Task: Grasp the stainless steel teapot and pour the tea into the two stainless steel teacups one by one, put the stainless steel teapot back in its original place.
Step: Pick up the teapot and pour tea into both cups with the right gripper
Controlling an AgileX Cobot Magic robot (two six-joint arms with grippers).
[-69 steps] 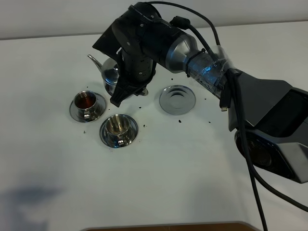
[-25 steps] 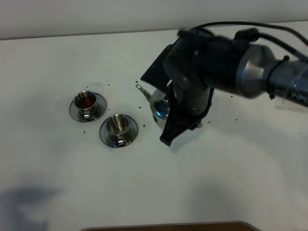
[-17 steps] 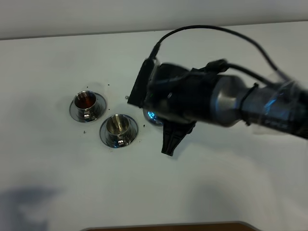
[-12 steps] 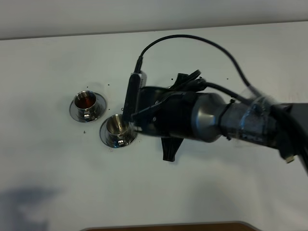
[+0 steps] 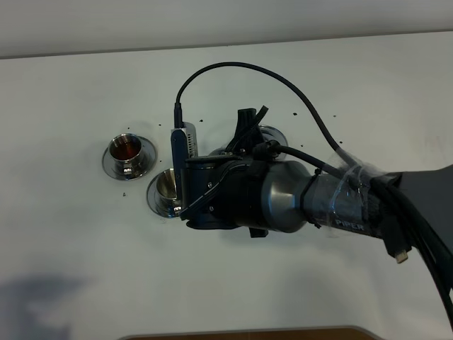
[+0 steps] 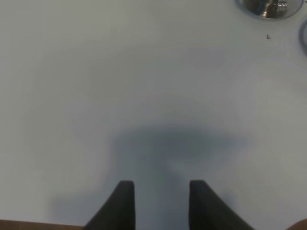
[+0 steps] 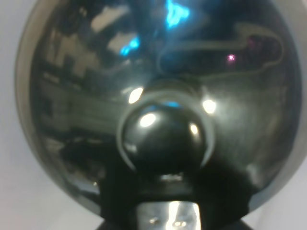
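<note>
The stainless steel teapot [image 7: 153,96] fills the right wrist view, lid and round knob facing the camera. In the high view my rolled-over right arm [image 5: 283,198] hides it. My right gripper [image 7: 169,218] is shut on the teapot at its handle, right beside the near teacup [image 5: 167,184]. That cup stands on its saucer, half covered by the arm. The far teacup [image 5: 128,149] holds brown tea. The teapot's bare saucer [image 5: 273,132] peeks out behind the arm. My left gripper [image 6: 160,206] is open and empty over bare table.
Dark tea specks [image 5: 296,112] lie scattered on the white table [image 5: 85,241]. The right arm's cable [image 5: 233,67] loops above the wrist. A cup saucer's rim [image 6: 266,5] shows at the edge of the left wrist view.
My right arm carried the teapot from the far cup to the right, then back left to the near cup. Its wrist has rolled over, tilting the teapot. The left gripper's earlier position is not shown.
</note>
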